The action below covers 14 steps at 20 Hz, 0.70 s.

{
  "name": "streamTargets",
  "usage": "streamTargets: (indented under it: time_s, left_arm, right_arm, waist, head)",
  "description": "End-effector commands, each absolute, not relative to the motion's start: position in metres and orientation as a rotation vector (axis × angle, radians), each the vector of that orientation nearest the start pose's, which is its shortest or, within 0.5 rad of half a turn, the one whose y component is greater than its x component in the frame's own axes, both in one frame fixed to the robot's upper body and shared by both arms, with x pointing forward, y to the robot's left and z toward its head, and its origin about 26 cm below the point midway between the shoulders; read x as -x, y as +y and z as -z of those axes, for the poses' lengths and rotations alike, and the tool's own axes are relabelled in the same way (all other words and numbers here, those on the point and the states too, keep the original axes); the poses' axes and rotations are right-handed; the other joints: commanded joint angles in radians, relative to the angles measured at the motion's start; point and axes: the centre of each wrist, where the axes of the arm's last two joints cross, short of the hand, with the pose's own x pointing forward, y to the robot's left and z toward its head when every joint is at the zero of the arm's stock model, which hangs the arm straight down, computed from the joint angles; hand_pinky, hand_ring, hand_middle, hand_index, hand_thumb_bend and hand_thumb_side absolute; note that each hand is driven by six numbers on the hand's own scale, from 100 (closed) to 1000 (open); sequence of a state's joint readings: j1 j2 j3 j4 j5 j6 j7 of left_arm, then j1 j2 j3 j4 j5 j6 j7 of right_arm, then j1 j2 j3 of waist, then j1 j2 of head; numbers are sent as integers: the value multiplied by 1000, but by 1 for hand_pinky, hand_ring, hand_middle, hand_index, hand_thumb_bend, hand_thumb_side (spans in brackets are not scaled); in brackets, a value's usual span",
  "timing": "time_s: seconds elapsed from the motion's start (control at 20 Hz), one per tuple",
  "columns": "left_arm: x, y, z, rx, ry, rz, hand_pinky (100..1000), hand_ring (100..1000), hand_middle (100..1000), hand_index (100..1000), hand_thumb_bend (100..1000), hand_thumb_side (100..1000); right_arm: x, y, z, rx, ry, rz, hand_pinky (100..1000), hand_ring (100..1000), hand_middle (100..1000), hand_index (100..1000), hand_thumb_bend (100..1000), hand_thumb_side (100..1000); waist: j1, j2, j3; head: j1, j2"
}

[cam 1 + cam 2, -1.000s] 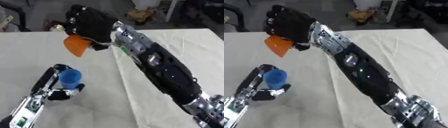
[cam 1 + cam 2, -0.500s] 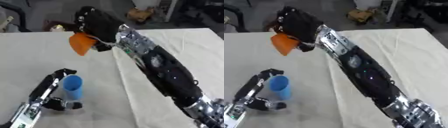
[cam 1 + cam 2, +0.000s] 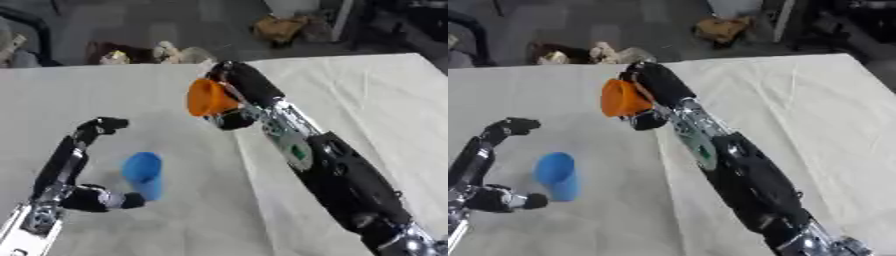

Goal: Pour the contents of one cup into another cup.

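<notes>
My right hand (image 3: 241, 86) is shut on an orange cup (image 3: 208, 98) and holds it in the air, tipped on its side with the mouth facing left. A blue cup (image 3: 143, 173) stands on the white cloth below and to the left of it. My left hand (image 3: 63, 167) is beside the blue cup, open. Its fingers (image 3: 99, 126) reach up and away from the cup, and its thumb (image 3: 112, 200) lies by the cup's base. I cannot see what is inside either cup.
The cloth-covered table (image 3: 367, 100) stretches to the right, with a long fold (image 3: 249, 200) running under my right arm. Beyond the far edge, a brown bag (image 3: 280, 27) and other clutter (image 3: 166, 52) lie on the dark floor.
My left hand's fingers, close around the blue cup a second ago, have spread away from it. The orange cup has moved well to the right with my right hand and turned. The view has hardly shifted.
</notes>
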<state>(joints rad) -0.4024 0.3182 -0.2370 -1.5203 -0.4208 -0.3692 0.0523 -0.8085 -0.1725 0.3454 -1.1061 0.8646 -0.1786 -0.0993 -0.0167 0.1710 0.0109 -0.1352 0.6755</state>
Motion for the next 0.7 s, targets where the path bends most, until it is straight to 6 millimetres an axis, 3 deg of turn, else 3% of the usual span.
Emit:
streamTargets:
  time_s: [0.05,0.1,0.2,0.3,0.5,0.7]
  left_arm:
    - [-361,233,-115,-360,-2236,864,783,800,726,846,1000,659]
    - [-361,234,-116,-358,-2236,855,783,799,725,845,1000,665]
    - [-360,235,-117,-356,-2233,838,782,800,725,844,1000,675]
    - [-360,236,-118,-354,-2231,822,783,799,724,843,1000,677]
    - [-359,239,-119,-358,-2230,797,783,799,725,841,1000,678]
    - [-358,241,-119,-363,-2228,782,783,800,725,840,1000,682]
  right_arm:
    - [-439,-133,-116,618,-1991,-1241,706,729,177,343,100,246]
    - [-438,-134,-111,582,-1979,-1252,712,737,187,354,156,320]
    - [-437,-136,-102,528,-1953,-1297,750,780,270,425,360,546]
    - [-436,-138,-96,500,-1921,-1379,798,830,384,542,515,680]
    - [-436,-144,-90,488,-1823,-1560,906,925,664,796,719,754]
    - [-437,-150,-95,507,-1778,-1627,921,942,750,831,748,780]
  waist:
    - [3,-15,2]
    - [3,-15,3]
    - [3,-16,2]
    - [3,-18,0]
    - [2,-21,-5]
    - [2,-22,-9]
  head:
    - [-5,-7]
    - [-5,-7]
    - [-5,-7]
    - [-6,-8]
    - [-6,-7]
    - [-5,-6]
